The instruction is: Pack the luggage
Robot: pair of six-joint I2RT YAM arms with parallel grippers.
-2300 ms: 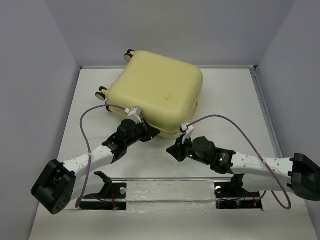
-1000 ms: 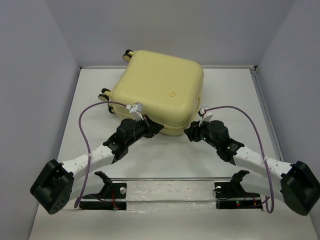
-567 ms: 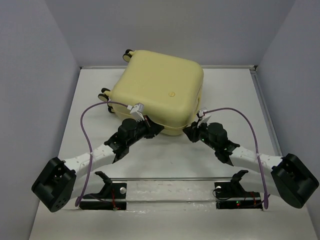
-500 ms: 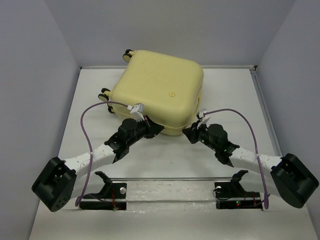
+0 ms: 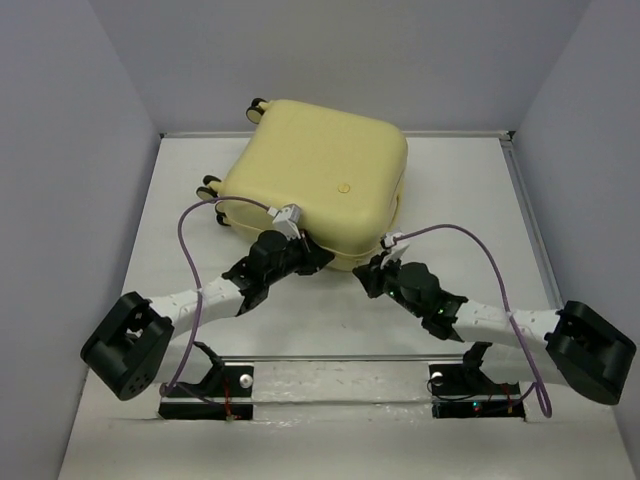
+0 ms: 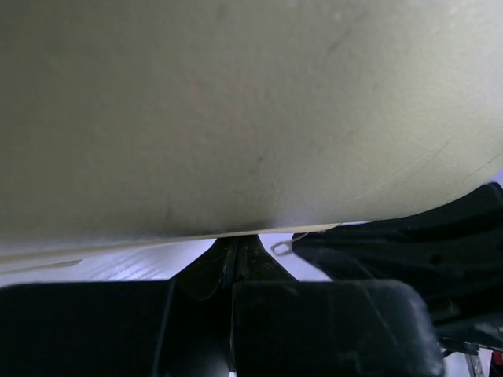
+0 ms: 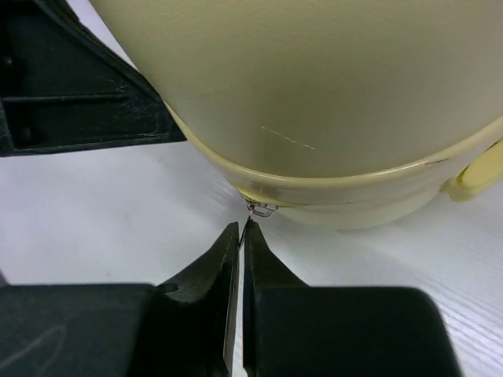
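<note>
- Right gripper (image 7: 242, 229): fingers pressed together, with the thin tab of the small metal zipper pull (image 7: 259, 209) entering between the tips. Judged to be pinching the tab, at the seam on the case's lower edge, centre of the right wrist view.
- Left gripper (image 6: 234, 245): fingers pressed together, tips against the underside of the shell at the bottom centre of the left wrist view. Whether anything is held between them cannot be told. It appears to brace the case.
- Pale-yellow hard-shell suitcase with rounded corners (image 5: 315, 180): lies flat and shut in the upper centre of the top view, on the white table (image 5: 450, 180). Its black-and-cream wheels (image 5: 208, 185) point to the upper left. Both grippers sit at its lower edge, near each other.
- Step in hand, as judged: run the zipper to open the case for packing.
- Procedure: pull along the seam line, not away from the shell. Keep the tab low between the tips so it does not slip. Keep the left gripper bracing the shell so the case does not slide or turn.
</note>
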